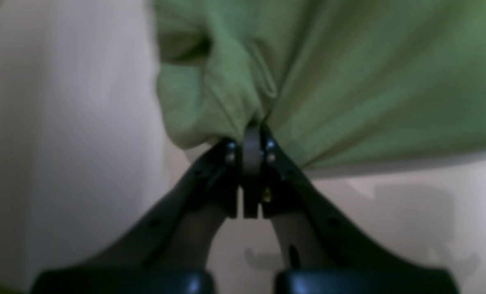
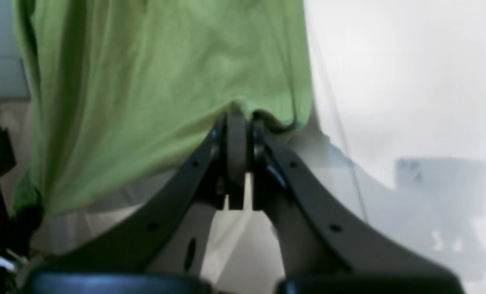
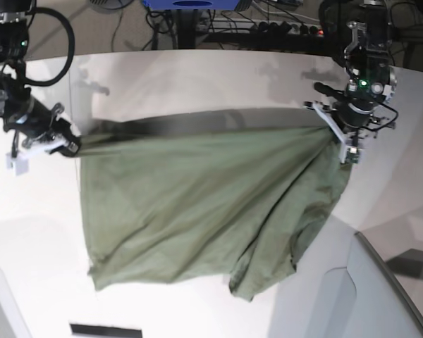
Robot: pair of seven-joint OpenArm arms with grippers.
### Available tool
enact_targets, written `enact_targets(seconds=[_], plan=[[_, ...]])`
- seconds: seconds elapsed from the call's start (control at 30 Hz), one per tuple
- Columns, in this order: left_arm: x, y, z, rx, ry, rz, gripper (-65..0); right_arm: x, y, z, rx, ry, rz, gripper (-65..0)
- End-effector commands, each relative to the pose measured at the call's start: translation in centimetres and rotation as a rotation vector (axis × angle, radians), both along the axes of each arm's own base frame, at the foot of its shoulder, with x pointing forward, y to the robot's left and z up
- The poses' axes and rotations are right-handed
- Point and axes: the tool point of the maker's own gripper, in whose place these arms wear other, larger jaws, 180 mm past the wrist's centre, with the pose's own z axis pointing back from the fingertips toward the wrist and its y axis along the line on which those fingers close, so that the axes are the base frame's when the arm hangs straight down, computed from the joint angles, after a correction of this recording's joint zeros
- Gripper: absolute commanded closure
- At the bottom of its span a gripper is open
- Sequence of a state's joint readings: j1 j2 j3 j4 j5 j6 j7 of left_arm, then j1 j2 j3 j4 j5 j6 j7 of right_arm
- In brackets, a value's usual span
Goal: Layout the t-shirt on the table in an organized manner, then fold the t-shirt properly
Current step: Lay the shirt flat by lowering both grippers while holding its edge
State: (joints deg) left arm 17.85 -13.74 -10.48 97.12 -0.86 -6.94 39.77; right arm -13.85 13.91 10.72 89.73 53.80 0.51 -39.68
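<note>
Olive-green cotton t-shirt (image 3: 197, 204): soft, light, limp, stretched over white bench (image 3: 28, 239). Left tool (image 1: 252, 130), right tool (image 2: 239, 115) clamp edge at 3 and 9 o'clock; best grip hem corners.

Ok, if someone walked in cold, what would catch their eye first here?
The olive-green t-shirt, stretched taut between the two arms over the white table, its lower part lying on the table in loose folds. The right gripper pinches one top corner at the base view's left, and the left gripper pinches the other at its right.
</note>
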Motion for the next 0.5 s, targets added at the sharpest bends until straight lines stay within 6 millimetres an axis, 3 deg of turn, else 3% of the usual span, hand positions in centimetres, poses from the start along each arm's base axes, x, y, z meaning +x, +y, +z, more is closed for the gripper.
enact_targets(seconds=[0.0, 0.17, 0.3, 0.47], plan=[[0.1, 0.4, 0.5, 0.01, -0.021, 0.003, 0.0, 0.8, -0.7, 1.1, -0.018, -0.047, -0.004, 0.0], [-2.1, 0.7, -1.8, -0.002, 0.055, 0.021, 0.0, -0.1, -1.0, -0.2, -0.111, -0.01, 0.012, 0.0], [-3.1, 0.3, -3.2, -0.027, 0.091, 0.051, 0.0, -1.5, 0.0, -1.5, -0.139, 0.027, 0.019, 0.0], [-3.6, -0.2, -3.4, -0.038, 0.099, 0.045, 0.0, -2.8, 2.4, -2.6, -0.121, 0.06, 0.062, 0.0]])
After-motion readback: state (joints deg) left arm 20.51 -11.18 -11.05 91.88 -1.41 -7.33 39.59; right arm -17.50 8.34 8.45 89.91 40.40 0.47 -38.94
